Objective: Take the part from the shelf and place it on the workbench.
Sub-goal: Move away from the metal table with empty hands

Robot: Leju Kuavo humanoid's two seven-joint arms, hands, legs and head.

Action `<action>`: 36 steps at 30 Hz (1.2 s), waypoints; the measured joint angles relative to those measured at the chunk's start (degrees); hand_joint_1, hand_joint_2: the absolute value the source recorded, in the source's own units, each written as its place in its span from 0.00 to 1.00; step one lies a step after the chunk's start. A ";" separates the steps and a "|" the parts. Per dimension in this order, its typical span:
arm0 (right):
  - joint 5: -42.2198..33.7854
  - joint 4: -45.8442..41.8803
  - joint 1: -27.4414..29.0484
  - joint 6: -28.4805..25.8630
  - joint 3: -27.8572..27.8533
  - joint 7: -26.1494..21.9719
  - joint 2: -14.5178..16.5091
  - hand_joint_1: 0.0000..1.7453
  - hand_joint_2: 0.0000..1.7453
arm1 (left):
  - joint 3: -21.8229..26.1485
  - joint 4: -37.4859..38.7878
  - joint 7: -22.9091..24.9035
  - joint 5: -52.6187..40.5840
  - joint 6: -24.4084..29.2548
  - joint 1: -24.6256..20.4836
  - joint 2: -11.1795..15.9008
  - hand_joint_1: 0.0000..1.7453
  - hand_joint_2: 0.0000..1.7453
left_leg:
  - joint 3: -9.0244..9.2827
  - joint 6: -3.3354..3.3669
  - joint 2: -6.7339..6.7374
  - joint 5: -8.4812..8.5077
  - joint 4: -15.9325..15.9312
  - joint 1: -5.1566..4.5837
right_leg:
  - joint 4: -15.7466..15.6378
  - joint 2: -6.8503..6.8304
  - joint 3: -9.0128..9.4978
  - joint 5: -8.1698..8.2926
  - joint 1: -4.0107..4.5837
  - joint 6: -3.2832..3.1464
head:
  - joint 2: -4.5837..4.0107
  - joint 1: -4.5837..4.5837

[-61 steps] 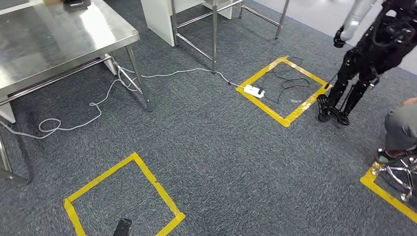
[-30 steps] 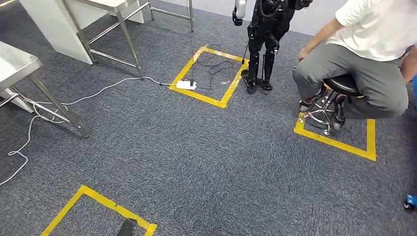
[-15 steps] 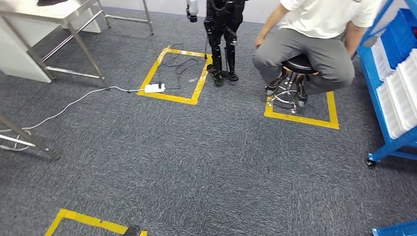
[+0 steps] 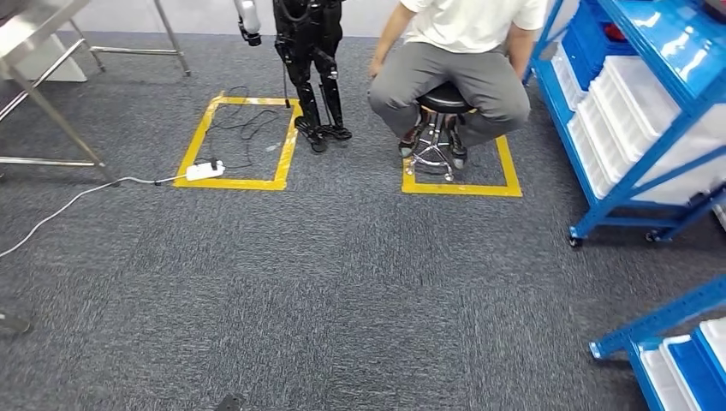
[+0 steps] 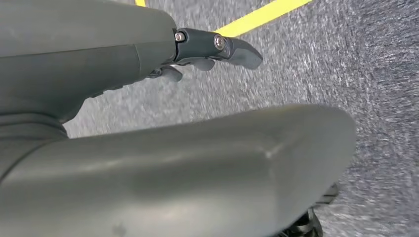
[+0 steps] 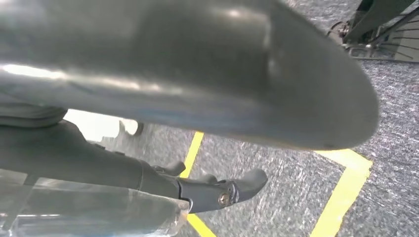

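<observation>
Nothing carried yet: the fetch is at its very start.

Both arms hang low over the carpet; the left robot hand [image 5: 207,52] and right robot hand [image 6: 207,190] have fingers loosely apart, holding nothing. Farther off, past a person [image 4: 462,51] on a stool, stands the blue shelf [image 4: 651,111] of white bins; I cannot pick out the part.

Speckled dark grey carpet [image 4: 342,282] across the whole floor. Yellow tape square [image 4: 237,143] at upper left, white power strip [image 4: 205,170] and white cable [image 4: 68,205] beside it. Second yellow tape square [image 4: 462,175] at upper centre under a black stool [image 4: 441,107]. White shirt, grey trousers on the seated person [image 4: 462,51]. Black-legged, silver-armed robot [image 4: 310,60] at top. Bright blue shelf [image 4: 638,111] at right, white bins [image 4: 625,103] inside. Grey left hand [image 5: 197,54]; grey right hand [image 6: 207,190].
</observation>
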 joint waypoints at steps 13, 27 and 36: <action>1.51 0.02 -0.06 1.02 -0.44 -1.31 -0.50 0.00 0.00 | 0.03 0.02 -0.79 -0.09 0.40 0.17 0.07 0.00 0.00 | -0.06 -1.03 10.49 1.61 -2.10 -0.41 | 1.42 -11.22 0.47 -2.19 -1.84 3.09 | 0.00 0.52; 1.85 0.02 0.12 1.43 -0.44 -1.66 -0.55 0.00 0.00 | 0.04 0.15 -0.90 -0.09 0.78 0.65 0.14 0.00 0.00 | -2.63 -0.66 2.40 -1.80 5.67 0.06 | 0.19 -2.20 0.31 -0.35 0.20 -1.25 | 0.00 -0.05; 2.24 0.04 -0.08 1.71 -0.70 -1.55 -0.13 0.00 0.00 | 0.24 0.19 -0.55 -0.68 0.84 0.18 0.16 0.00 0.00 | 0.49 1.61 4.93 2.68 -3.42 -0.56 | 8.80 -5.48 -5.78 -3.72 0.24 -0.25 | 0.00 0.32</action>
